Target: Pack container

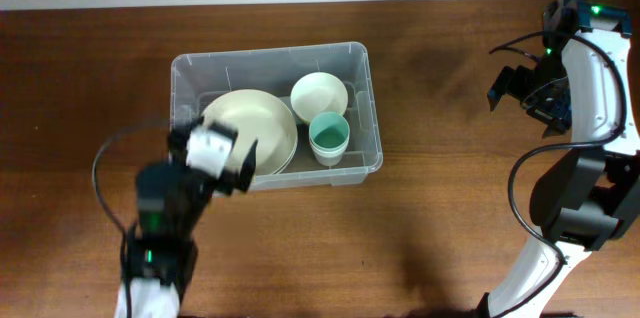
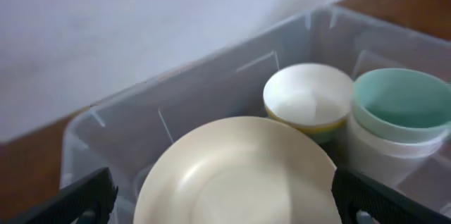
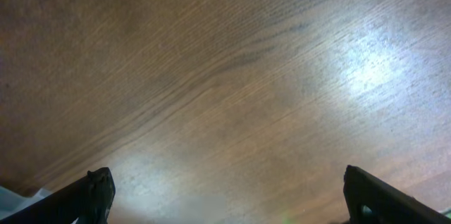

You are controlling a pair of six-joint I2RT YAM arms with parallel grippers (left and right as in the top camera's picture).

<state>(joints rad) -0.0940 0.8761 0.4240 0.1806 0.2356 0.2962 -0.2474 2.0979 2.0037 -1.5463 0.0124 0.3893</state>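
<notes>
The clear plastic container [image 1: 362, 93] sits at the table's centre. Inside lie a large cream plate [image 1: 255, 128], a white bowl [image 1: 319, 95] and a teal cup nested in a white cup [image 1: 329, 138]. My left gripper [image 1: 212, 166] is open and empty, hovering over the container's near-left rim above the plate. In the left wrist view the plate [image 2: 236, 175] fills the space between my fingers [image 2: 225, 206], with the bowl [image 2: 308, 98], the teal cup [image 2: 402, 108] and the container wall [image 2: 197, 86] behind. My right gripper [image 1: 515, 88] is open and empty, raised at the far right; it also shows in the right wrist view [image 3: 229, 196].
The brown wooden table [image 1: 450, 218] surrounds the container. The right wrist view shows only bare wood [image 3: 225, 76]. A white wall [image 2: 141, 20] lies beyond the table's far edge.
</notes>
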